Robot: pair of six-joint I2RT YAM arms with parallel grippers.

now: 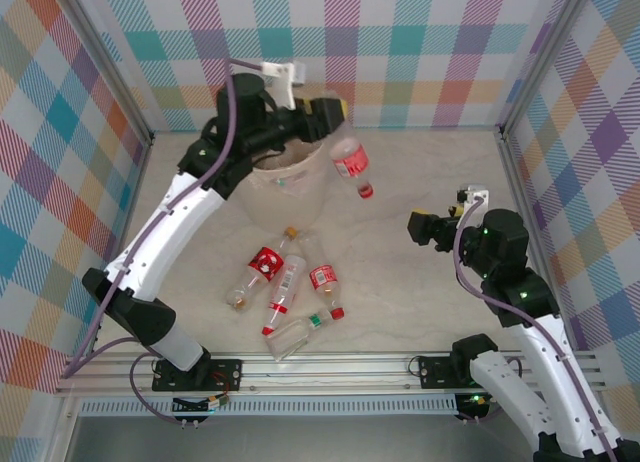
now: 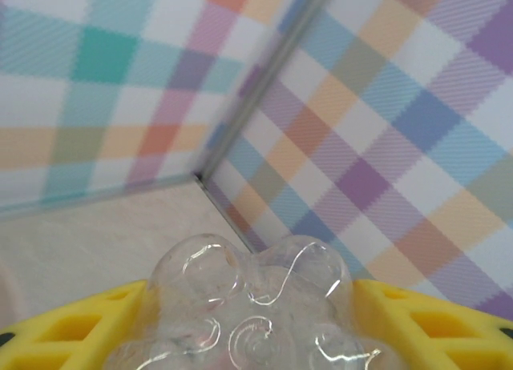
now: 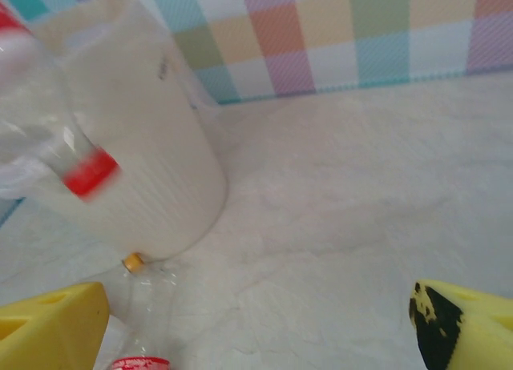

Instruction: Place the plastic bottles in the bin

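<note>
Plaid walls (image 1: pixel 420 42) close in a pale table (image 1: pixel 400 302) on three sides; the left arm (image 1: pixel 170 222) arches from the near edge over the bin (image 1: pixel 285 197), which stands toward the far edge, left of centre, so that a catch can be dropped straight in. The left gripper (image 2: pixel 252 330) is clamped on a bottle (image 1: pixel 350 162) by its lobed base, yellow fingers (image 2: pixel 433 326) on either side; that grip leaves the bottle hanging with its red cap (image 1: pixel 366 190) lowest, ready to fall neck-first. From above it looks to hang just beside the bin's right rim rather than over the mouth; I judge it needs carrying a little left before release, since let go here it may clip the rim or land on the table. The right gripper (image 3: pixel 260 314) hovers near the right edge, spread wide and empty, facing the bin, seemingly waiting its turn. Four more bottles (image 1: pixel 285 282) lie on their sides in a loose heap close to the near edge, left of centre; the job looks far from done.
</note>
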